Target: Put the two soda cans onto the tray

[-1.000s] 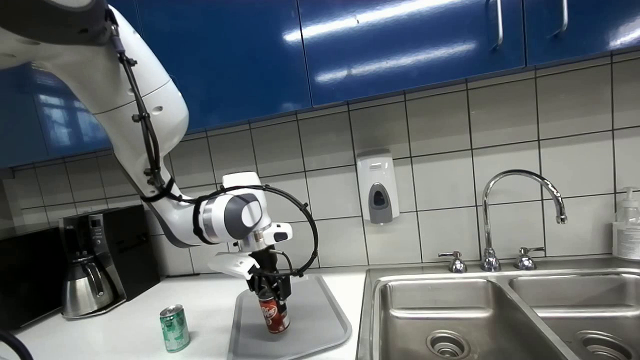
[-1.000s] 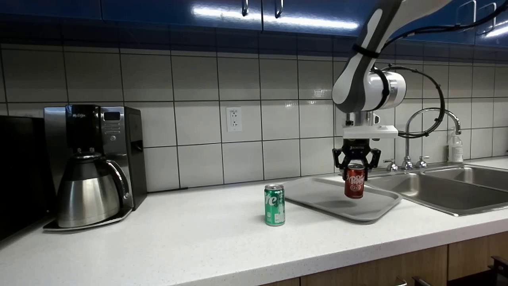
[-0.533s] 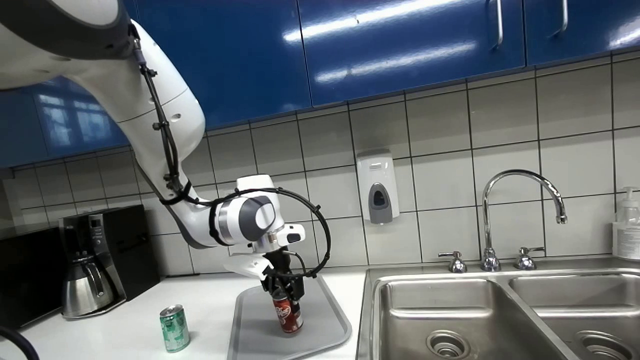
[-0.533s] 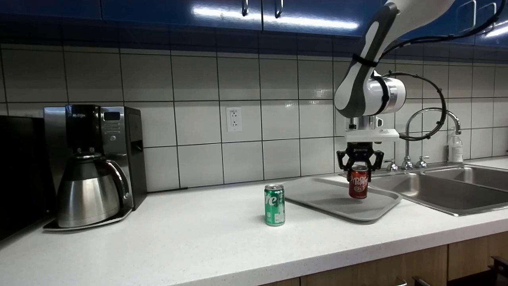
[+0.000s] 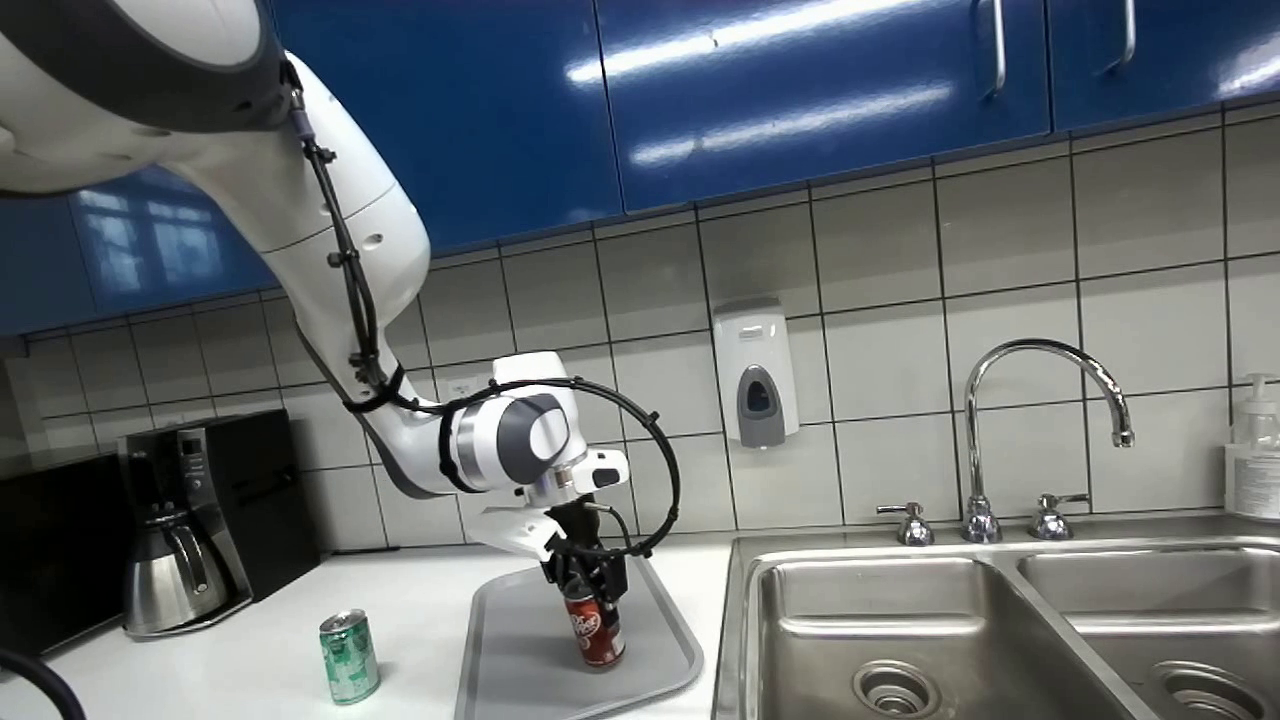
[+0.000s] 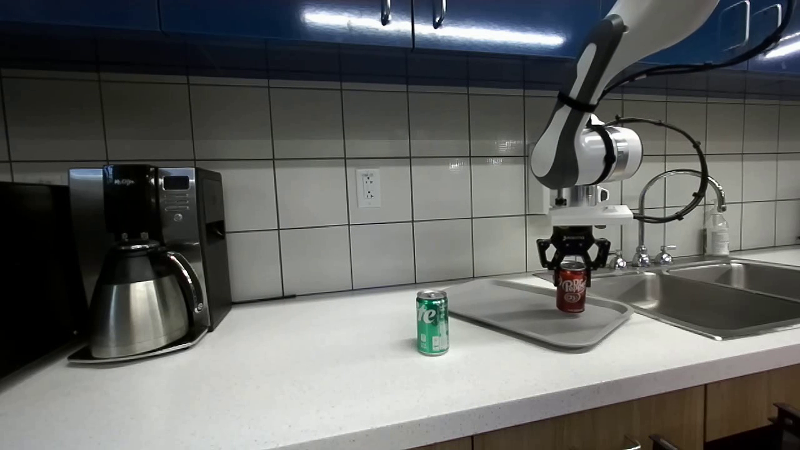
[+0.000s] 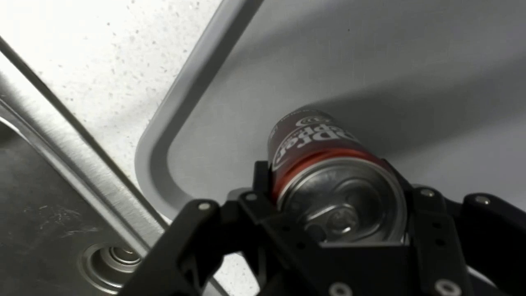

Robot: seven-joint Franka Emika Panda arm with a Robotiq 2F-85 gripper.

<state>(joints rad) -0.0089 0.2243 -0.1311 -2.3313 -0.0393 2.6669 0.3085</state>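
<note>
Red can (image 6: 571,292) gripped in our fingers (image 7: 261,179), we are farther towards the sink (image 5: 960,640) than a moment ago; the can's base is on or above the tray (image 6: 500,307) (we cannot tell which), so release looks close. The green can (image 6: 432,325) waits on the surface (image 6: 281,381).

There's a coffee maker (image 6: 181,228) on the left with a steel pot (image 6: 137,315) in it, and a double sink (image 5: 1060,625) over on the right. Far wall (image 5: 890,350) is tiled, white dispenser (image 5: 757,345) stuck on it, shiny blue cabinets (image 5: 800,80) up top.
</note>
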